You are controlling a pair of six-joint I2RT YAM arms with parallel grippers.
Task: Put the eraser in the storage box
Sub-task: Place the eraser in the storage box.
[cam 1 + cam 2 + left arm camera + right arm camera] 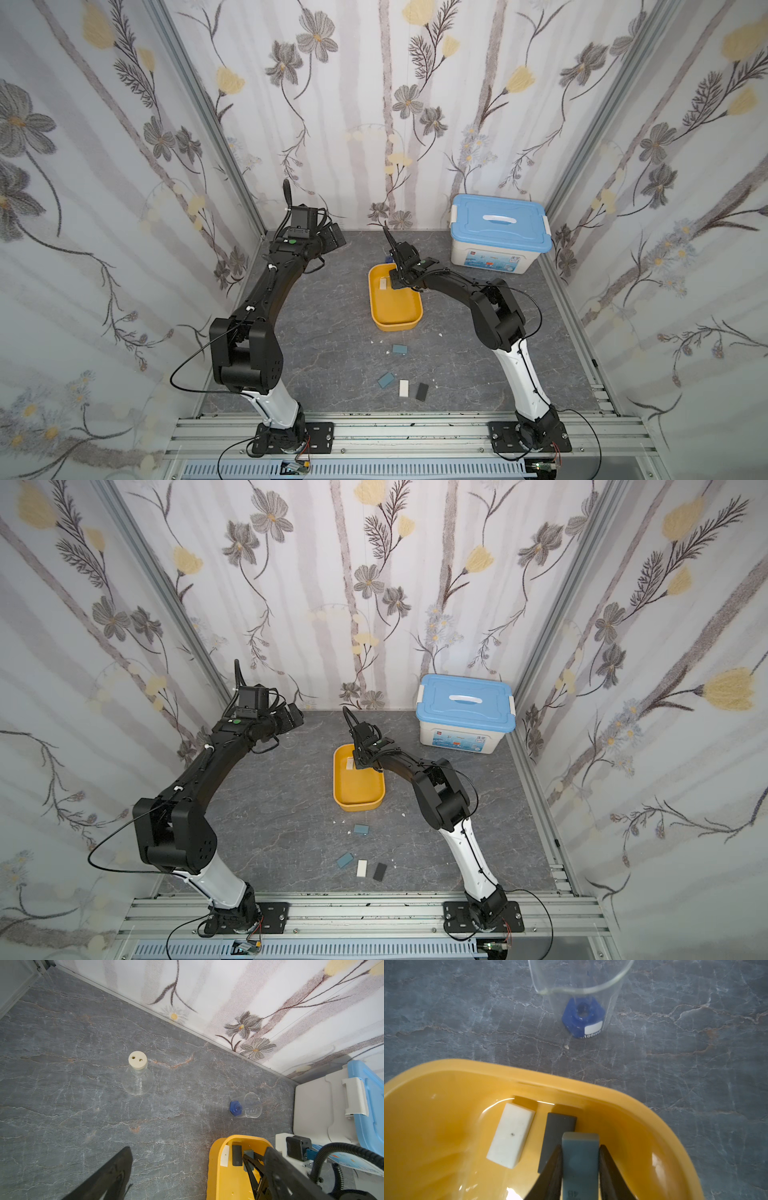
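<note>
The storage box (pixel 395 318) (pixel 359 800) is a yellow-orange tub in the middle of the table. My right gripper (pixel 580 1147) (pixel 394 283) reaches down inside its far end, shut on a grey-blue eraser (pixel 580 1159) that it holds by the long sides. Under and beside that eraser, a dark grey eraser (pixel 557 1126) and a white eraser (pixel 510 1135) lie flat on the tub floor. My left gripper (pixel 195 1178) (pixel 334 239) hangs open and empty above the table's far left, away from the tub.
Near the front lie two blue-grey erasers (pixel 400 349) (pixel 386 380), a white one (pixel 403 388) and a black one (pixel 422 391). A clear beaker on a blue base (pixel 583 1016) stands just behind the tub. There is a stoppered flask (pixel 137 1076) and a blue-lidded white box (pixel 498 232).
</note>
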